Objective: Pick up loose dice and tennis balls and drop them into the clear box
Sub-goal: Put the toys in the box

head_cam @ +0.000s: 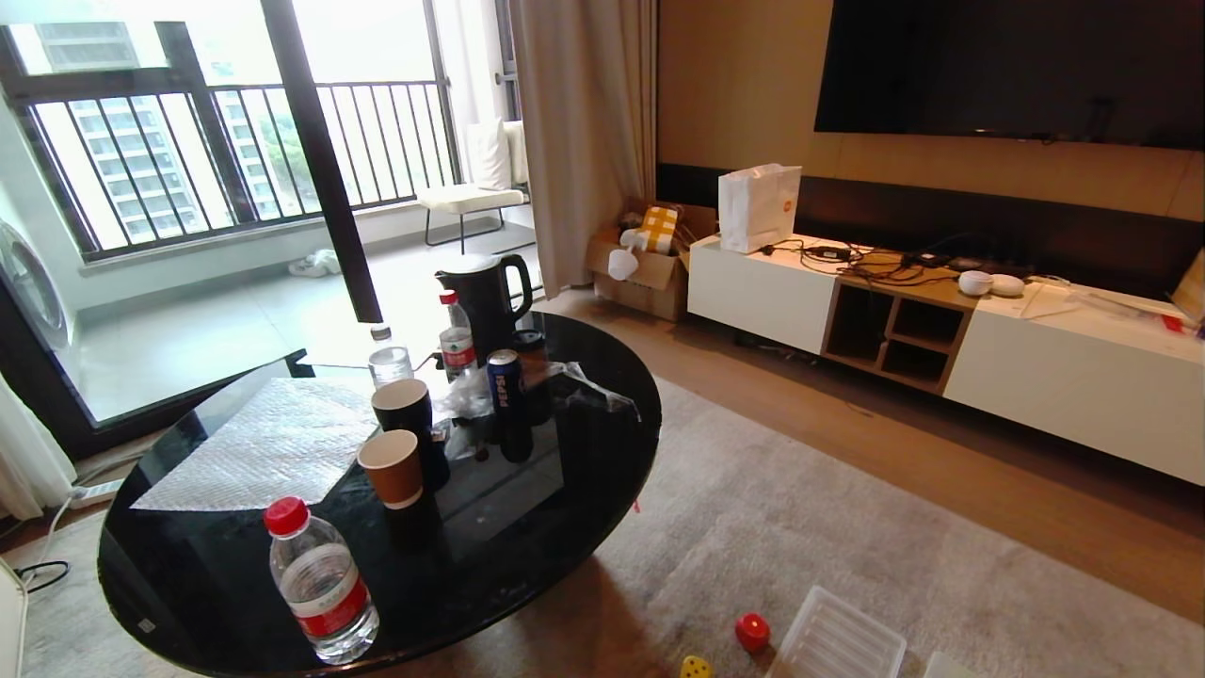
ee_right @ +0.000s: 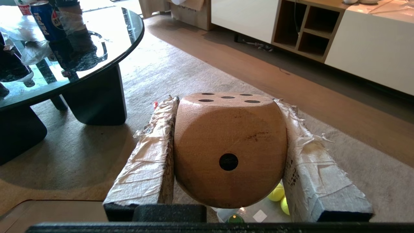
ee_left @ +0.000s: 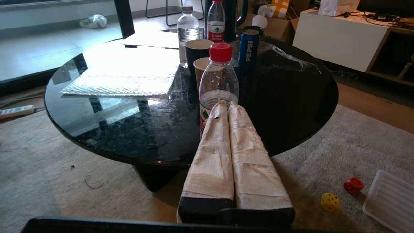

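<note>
Fingers (ee_right: 152,152) of the right gripper (ee_right: 228,106), wrapped in creased white tape, clamped the beige die (ee_right: 230,149) from both sides, with its one-pip face toward the wrist camera and a face with several pips on top. Below the die, in the right wrist view, the clear box (ee_right: 255,214) showed its white sticker, two tennis balls (ee_right: 277,193) lying inside it (only partly visible past the die) and a green object (ee_right: 235,219) at the lower edge, too hidden to name.

The left gripper (ee_left: 225,103) hung apart from the work with its taped fingers pressed together, holding nothing, and pointed toward the black round table (ee_left: 291,97), where a red-capped water bottle (ee_left: 218,87) stood near the edge.

On the carpet (head_cam: 800,508) beside the table lay the red die (head_cam: 752,631) and the yellow die (head_cam: 696,668), close to each other, and just beside the red one a flat ribbed clear lid (head_cam: 838,640).
</note>
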Robot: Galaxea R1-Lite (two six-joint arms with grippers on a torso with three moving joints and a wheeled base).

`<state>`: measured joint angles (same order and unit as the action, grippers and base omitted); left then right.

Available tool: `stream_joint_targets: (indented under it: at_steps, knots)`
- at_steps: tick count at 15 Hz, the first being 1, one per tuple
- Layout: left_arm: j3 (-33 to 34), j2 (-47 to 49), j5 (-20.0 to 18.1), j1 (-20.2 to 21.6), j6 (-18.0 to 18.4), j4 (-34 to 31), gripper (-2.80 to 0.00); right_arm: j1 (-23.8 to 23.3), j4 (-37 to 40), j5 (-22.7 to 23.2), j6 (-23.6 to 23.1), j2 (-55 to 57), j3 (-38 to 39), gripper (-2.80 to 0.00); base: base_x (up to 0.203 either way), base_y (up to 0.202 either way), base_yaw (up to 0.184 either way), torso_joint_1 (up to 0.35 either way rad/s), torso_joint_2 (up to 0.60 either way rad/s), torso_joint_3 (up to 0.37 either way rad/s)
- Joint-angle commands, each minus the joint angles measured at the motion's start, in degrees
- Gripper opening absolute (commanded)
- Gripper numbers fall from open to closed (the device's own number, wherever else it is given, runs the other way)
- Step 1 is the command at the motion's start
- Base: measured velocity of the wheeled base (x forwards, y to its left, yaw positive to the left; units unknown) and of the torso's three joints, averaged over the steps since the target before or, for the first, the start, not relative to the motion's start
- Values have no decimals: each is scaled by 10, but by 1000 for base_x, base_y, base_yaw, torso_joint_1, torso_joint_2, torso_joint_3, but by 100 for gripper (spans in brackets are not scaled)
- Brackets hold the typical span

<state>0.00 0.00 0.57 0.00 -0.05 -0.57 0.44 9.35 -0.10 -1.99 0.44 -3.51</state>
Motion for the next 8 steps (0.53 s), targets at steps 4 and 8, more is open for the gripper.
stream_joint_targets:
  at_steps: [4, 8]
  knots:
    - [0, 0, 0, 0, -1, 0, -280, 0, 1, 0, -1, 1, 0, -280, 0, 0, 0, 0, 0, 0]
    - [0, 0, 0, 0, 0, 0, -280, 0, 1, 0, -1, 1, 0, -280, 0, 0, 0, 0, 0, 0]
